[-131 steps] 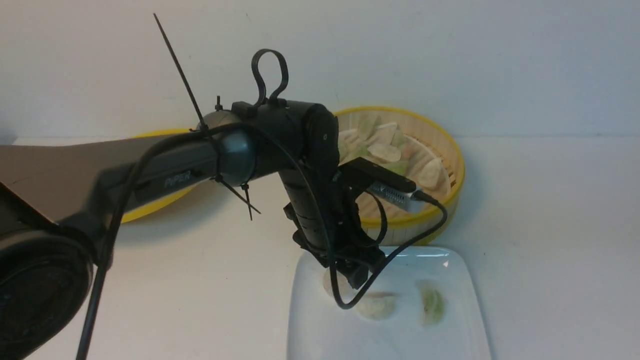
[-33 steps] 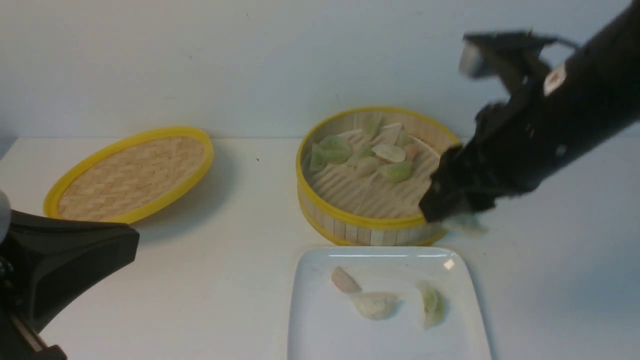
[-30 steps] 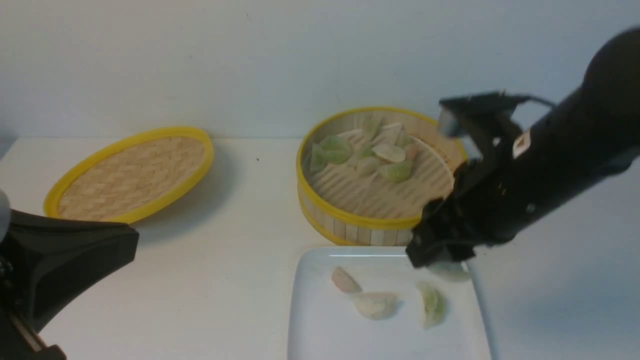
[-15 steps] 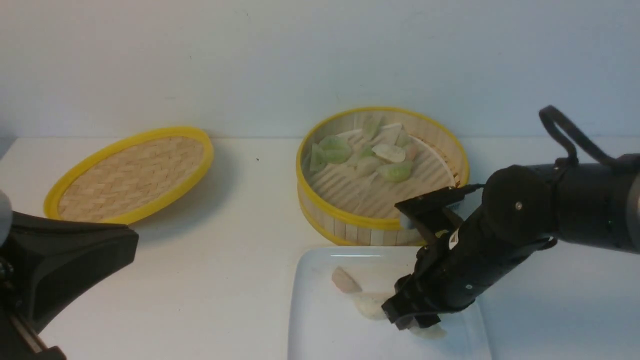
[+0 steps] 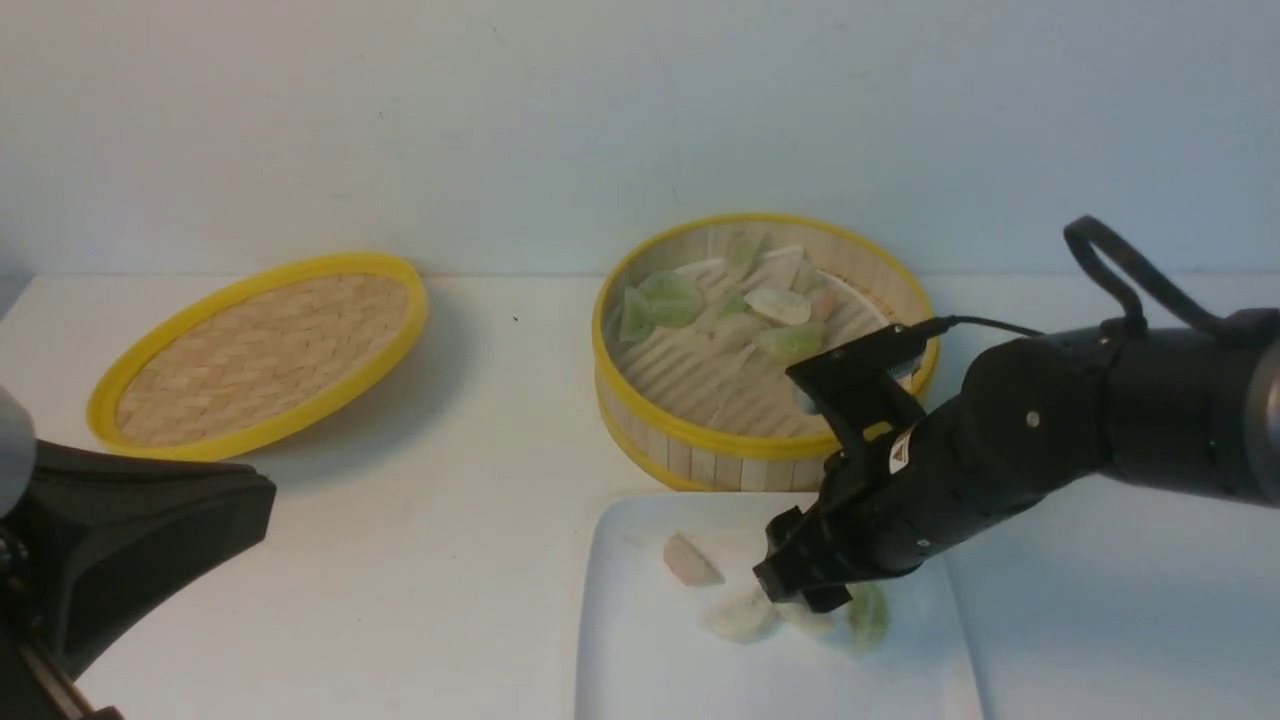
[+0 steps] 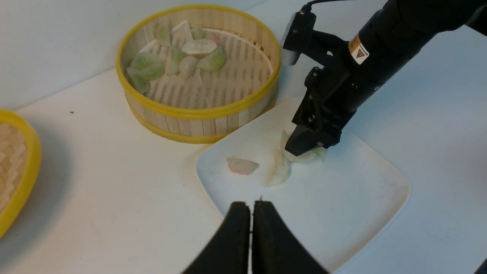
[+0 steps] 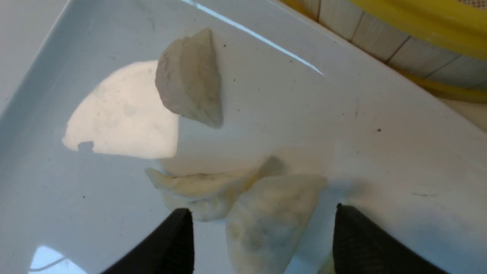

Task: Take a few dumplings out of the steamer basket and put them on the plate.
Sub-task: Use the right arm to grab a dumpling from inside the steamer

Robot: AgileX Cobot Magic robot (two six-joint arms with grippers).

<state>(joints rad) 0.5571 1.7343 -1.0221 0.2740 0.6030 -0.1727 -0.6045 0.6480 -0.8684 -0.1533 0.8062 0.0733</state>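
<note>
**Dumplings [image 5: 780, 305] in steamer basket [image 5: 700, 445] and on plate [image 5: 700, 680]; right claw [image 5: 800, 590] wide**

The right claw hung low over the middle of the plate with its jaws spread wide. A pale dumpling [image 7: 266, 220] lay flat on the plate between them, with a gap on either side. It overlapped a white dumpling [image 5: 740, 617] on its left. A pinkish dumpling [image 5: 690, 562] lay apart from these, nearer the plate's left rim, and a green dumpling [image 5: 868, 615] showed just right of the claw, partly hidden by it.

The steamer basket stood on the counter [image 5: 450, 560] just behind the plate, with the remaining dumplings clustered at its far side. The left claw [image 6: 251, 207] had its fingers pressed together with nothing between them. A woven lid [image 5: 260, 350] lay on the counter's left, well apart from the basket.
</note>
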